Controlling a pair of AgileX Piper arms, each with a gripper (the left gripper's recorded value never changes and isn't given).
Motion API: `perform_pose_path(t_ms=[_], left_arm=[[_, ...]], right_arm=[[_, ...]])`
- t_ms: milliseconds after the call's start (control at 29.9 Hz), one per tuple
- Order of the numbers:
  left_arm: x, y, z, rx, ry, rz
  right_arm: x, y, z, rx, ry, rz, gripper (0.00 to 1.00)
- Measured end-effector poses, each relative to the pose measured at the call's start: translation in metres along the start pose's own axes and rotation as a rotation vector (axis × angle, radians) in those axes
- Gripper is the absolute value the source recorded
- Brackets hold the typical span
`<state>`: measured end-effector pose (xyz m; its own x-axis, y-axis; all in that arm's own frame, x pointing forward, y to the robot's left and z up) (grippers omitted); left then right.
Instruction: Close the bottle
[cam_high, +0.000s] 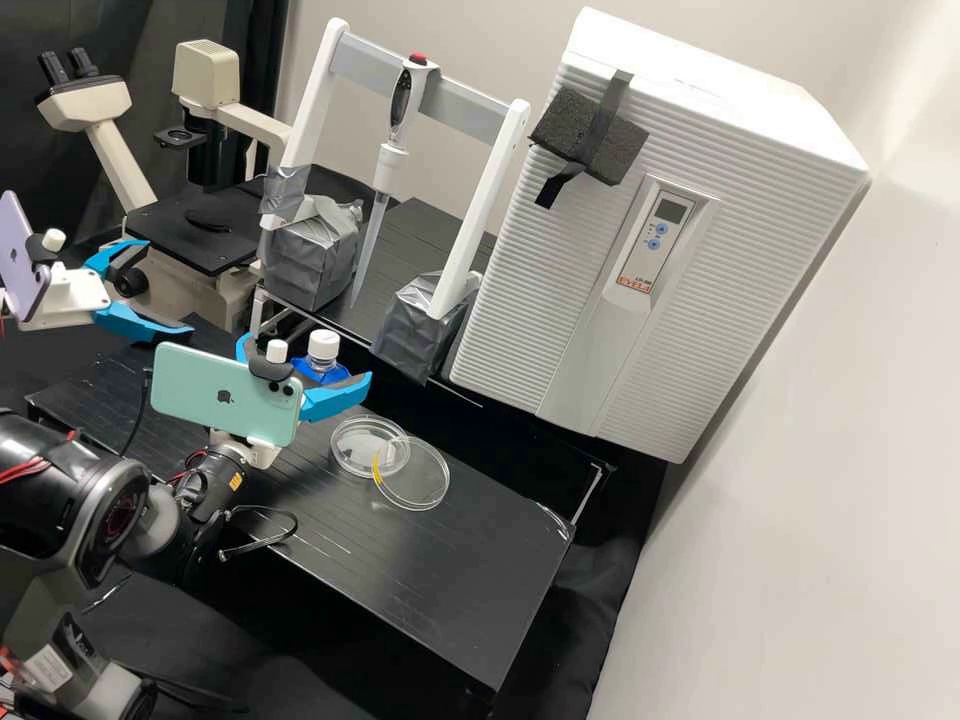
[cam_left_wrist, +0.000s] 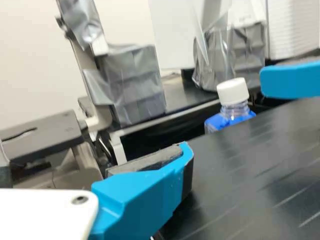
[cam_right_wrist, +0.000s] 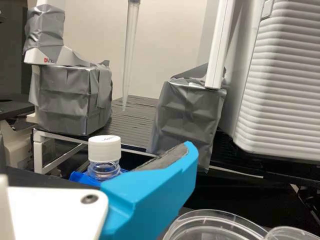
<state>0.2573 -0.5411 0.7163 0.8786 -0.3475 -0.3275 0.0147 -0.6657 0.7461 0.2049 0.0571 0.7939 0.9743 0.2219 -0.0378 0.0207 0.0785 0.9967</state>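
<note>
Right arm (cam_high: 70, 495), nearest the lens, reaches in from the side of a scene dominated by a white ribbed cabinet (cam_high: 640, 230). Before the cabinet lies the black surface (cam_high: 450, 570), and behind that a pipette stand (cam_high: 420, 90) on grey-taped feet. Beside the microscope (cam_high: 190, 225), the left pincer (cam_high: 140, 290) hangs spread wide and empty, well apart from the work. Spread wide too, the right pincer (cam_high: 300, 372) appears to have the bottle (cam_high: 322, 364) between its fingers; contact cannot be told. That bottle stands upright near the surface's far edge, in front of the stand. Two clear dishes (cam_high: 395, 462) lie just beside the right pincer. With a white cap (cam_high: 322, 343) on the neck, the job is likely tightening: grip the body low, keep it upright, turn the cap squarely, and avoid the dishes.
</note>
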Motion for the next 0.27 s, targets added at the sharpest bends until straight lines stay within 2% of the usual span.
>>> perform_pose_path(t_ms=[100,167,267], left_arm=[[-0.0044,0.0024,0.0,0.013,0.018,0.059],[-0.0073,0.0038,0.0003,0.0,0.013,0.09],[-0.0099,0.0046,0.0003,-0.017,0.012,0.093]], right_arm=[[0.0,0.0,0.0,0.0,0.0,0.0,1.0],[0.0,0.0,0.0,0.0,0.0,0.0,1.0],[0.0,-0.0001,-0.0002,-0.001,0.002,-0.001,1.0]])
